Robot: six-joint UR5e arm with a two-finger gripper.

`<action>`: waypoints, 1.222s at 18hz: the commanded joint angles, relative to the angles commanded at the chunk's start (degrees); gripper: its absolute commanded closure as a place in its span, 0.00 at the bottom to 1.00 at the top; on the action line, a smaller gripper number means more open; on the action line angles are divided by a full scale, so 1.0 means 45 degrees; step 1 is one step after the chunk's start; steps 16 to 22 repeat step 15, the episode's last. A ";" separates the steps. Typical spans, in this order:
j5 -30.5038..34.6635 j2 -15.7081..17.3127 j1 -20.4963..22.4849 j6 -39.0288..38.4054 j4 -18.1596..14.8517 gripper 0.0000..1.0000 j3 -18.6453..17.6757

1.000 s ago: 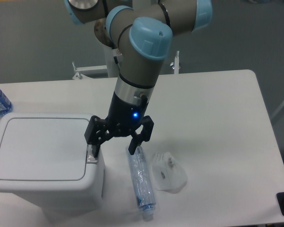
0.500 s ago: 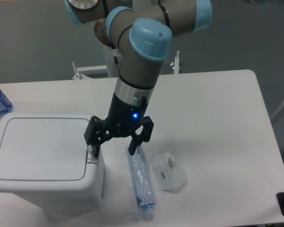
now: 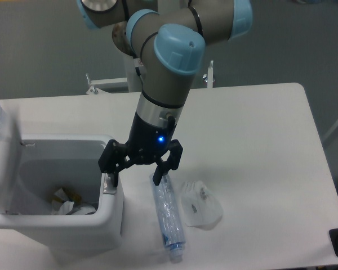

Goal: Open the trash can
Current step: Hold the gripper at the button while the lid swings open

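Spread jaws hover at the trash can latch (contact unclear), lid raised.

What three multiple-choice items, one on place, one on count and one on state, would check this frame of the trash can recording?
1. Where does the crushed plastic bottle lie?
A. on the table right of the trash can
B. inside the trash can
C. between the gripper's fingers

2. How many fingers of the gripper are over the trash can's rim?
A. none
B. one
C. two

3. What state is the trash can in?
A. lid shut flat
B. lid standing up, inside showing
C. tipped on its side

Answers:
1 A, the bottle rests on the white table beside the clear plastic wrapper.
2 B, one finger is at the latch on the rim, the other hangs over the bottle.
3 B, the lid stands at the left edge and scraps show inside.
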 joint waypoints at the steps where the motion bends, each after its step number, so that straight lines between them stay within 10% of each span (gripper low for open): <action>1: 0.0000 0.0019 0.0000 0.0058 0.0019 0.00 0.0175; 7: 0.2044 0.0292 0.1013 0.4234 0.0723 0.00 0.1953; 14: 0.6031 0.1308 0.1738 0.8881 0.0429 0.00 -0.0153; 22: 0.6132 0.1309 0.1816 0.9273 0.0410 0.00 -0.0194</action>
